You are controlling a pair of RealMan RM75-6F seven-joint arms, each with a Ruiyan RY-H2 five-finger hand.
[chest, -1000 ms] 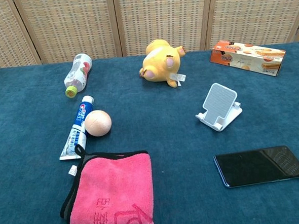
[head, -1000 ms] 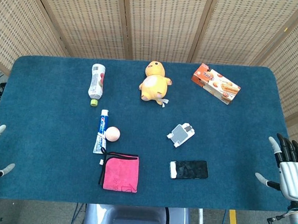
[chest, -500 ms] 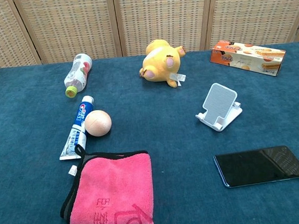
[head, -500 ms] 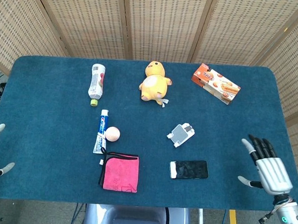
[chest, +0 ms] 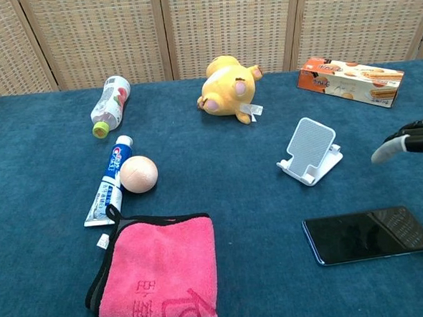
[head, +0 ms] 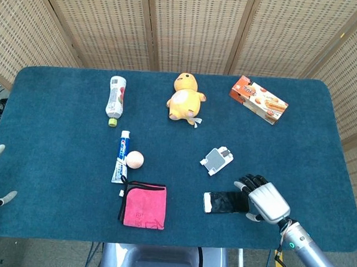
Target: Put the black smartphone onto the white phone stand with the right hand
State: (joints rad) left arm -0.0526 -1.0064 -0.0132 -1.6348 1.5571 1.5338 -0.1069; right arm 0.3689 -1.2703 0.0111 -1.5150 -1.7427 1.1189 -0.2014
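Under the right robot hand (head: 266, 201), open and above it, the black smartphone (chest: 368, 234) lies flat on the surface (head: 57, 157).
Risk — fingers may push it away, or knock the white phone stand (chest: 310, 152) just beyond.

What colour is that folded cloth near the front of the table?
Pink cloth with black edging, clearest in the chest view.

A pink cloth (head: 143, 205) lies beside a toothpaste tube (head: 121, 157) and ball (head: 134, 160).
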